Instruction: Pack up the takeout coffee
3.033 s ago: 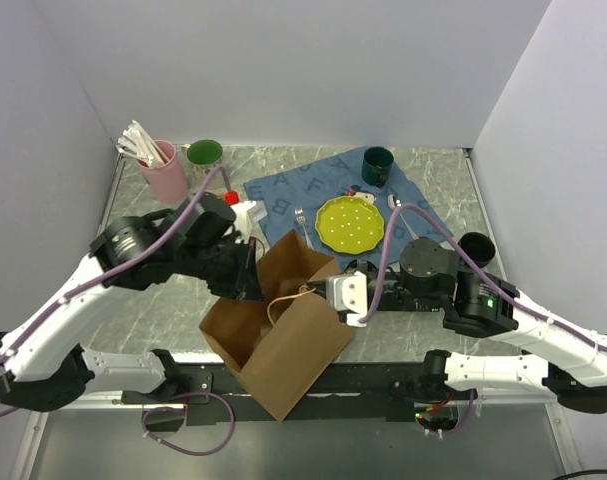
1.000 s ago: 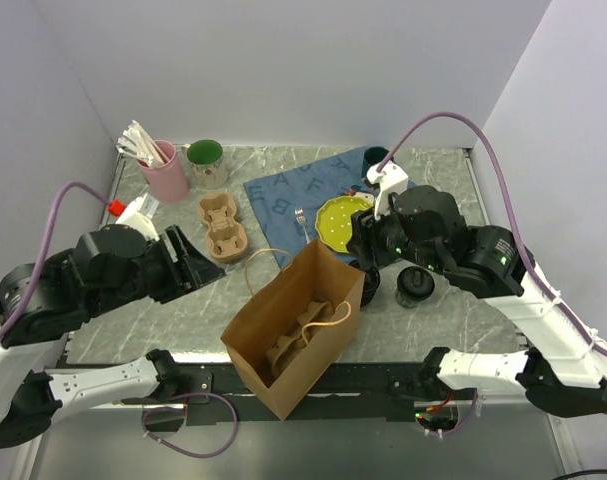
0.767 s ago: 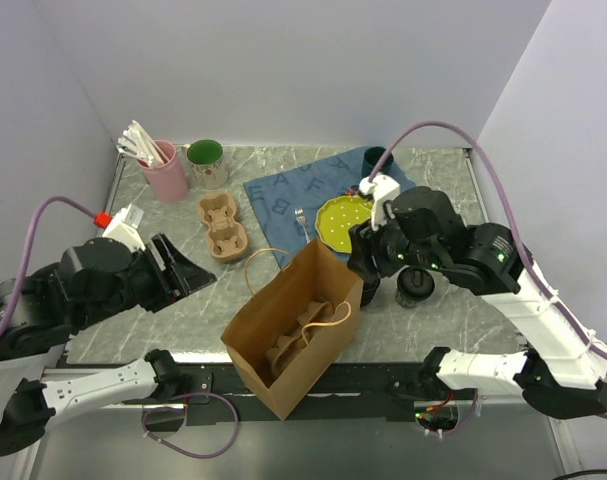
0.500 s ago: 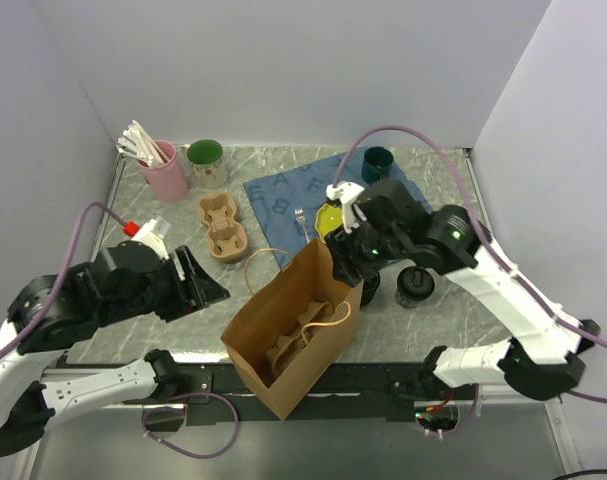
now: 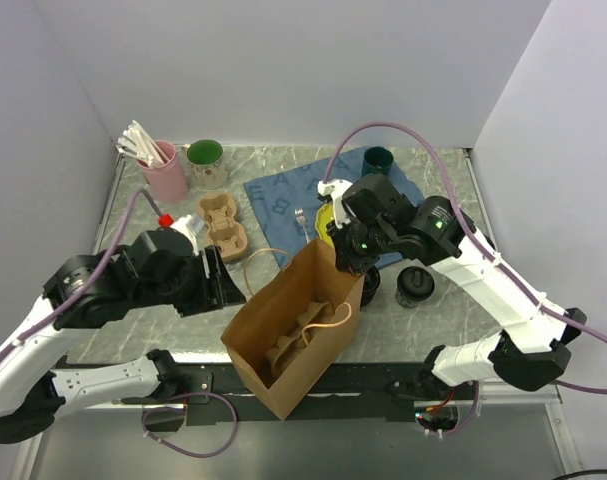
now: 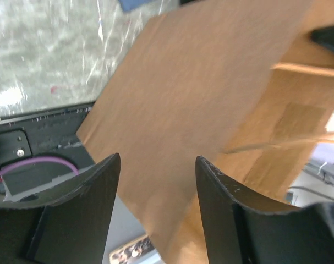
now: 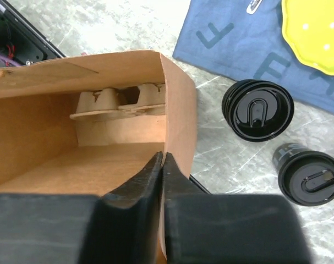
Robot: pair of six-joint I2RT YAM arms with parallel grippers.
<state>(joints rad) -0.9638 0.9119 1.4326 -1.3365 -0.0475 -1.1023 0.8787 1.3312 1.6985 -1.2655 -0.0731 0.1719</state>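
Right gripper [image 7: 162,159] was pinched shut on the top rim of the paper bag [image 5: 328,280], on its right-hand wall. My guess is that was to keep the mouth propped open and stop the bag sliding while the coffee went in. Left gripper [image 6: 157,159] had its jaws spread wide with nothing in them, sitting just off the bag's left side, probably ready to steady that wall.

Neither coffee was packed. One black cup [image 7: 258,110] stood just beside the bag, and the second cup [image 7: 311,175] was nearer the right edge of the worktop [image 5: 443,185]. Both were lidded and upright.

The right wrist view showed a cardboard carrier [image 7: 120,100] down inside the bag and both lids clearly. From the top camera the nearer cup was half hidden behind the arm and bag. Only the top camera showed a spare carrier [image 5: 221,225] out toward the worktop's back left.
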